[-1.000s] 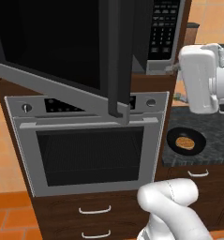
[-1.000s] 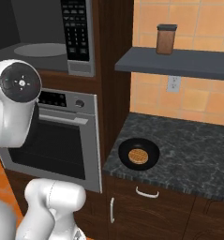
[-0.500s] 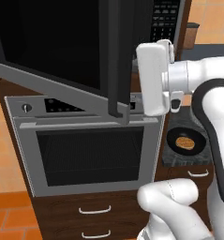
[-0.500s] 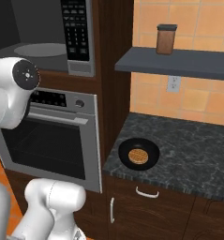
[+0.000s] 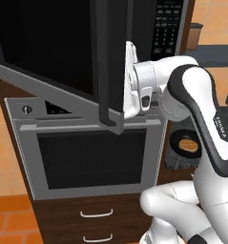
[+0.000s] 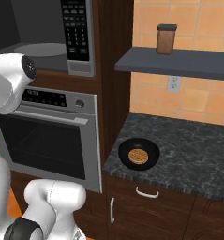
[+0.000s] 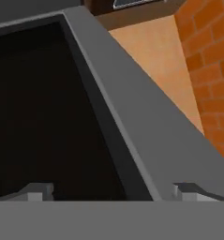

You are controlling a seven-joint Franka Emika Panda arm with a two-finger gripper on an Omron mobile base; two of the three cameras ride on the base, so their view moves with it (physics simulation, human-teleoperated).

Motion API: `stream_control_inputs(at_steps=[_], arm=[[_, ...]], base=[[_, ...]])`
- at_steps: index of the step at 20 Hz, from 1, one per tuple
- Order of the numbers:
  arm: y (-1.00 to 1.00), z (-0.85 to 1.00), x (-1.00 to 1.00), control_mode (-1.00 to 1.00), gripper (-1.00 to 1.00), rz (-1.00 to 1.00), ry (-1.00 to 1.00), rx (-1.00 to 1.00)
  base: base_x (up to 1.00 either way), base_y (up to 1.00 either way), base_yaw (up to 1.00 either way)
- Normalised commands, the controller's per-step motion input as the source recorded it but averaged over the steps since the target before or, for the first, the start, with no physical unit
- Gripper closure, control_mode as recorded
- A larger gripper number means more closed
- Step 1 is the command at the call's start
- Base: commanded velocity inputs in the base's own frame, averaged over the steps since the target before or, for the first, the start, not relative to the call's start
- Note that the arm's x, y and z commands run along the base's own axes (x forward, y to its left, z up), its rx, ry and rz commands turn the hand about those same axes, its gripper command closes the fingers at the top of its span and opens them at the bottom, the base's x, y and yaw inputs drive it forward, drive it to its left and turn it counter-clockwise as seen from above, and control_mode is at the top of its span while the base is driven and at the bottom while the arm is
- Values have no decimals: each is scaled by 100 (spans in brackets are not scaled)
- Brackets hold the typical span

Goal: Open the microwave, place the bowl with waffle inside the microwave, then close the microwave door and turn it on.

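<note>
Here, the microwave door [image 5: 53,52] stands swung open, its dark glass panel and grey frame reaching out over the silver oven [image 5: 94,157] below. Its long vertical black handle [image 5: 108,66] hangs at the door's free edge. The white arm bends across from the right, and its hand sits just behind that handle, close to the inner side of the door. In the hand view, the claw [image 7: 115,191] has its two fingertips spread wide apart, gripping nothing, with the door's dark glass and grey frame right in front of them. The microwave [image 6: 48,42] cavity is open. The bowl with waffle [image 6: 138,154] rests on the dark stone counter [image 6: 188,150], right of the oven.
</note>
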Motion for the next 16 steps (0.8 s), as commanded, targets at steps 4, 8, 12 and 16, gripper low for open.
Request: stream_control_inputs(at_steps=[4,8,12,16], arm=[[84,0,-41,-100,-100,34,6,4],[81,0,-61,-100,-100,28,0,0],[-69,0,-2,-100,-100,4,-3,11],[-100,0,12,-100,-100,-4,-11,6]], base=[[0,0,0],[0,0,0],[0,0,0],[0,0,0]])
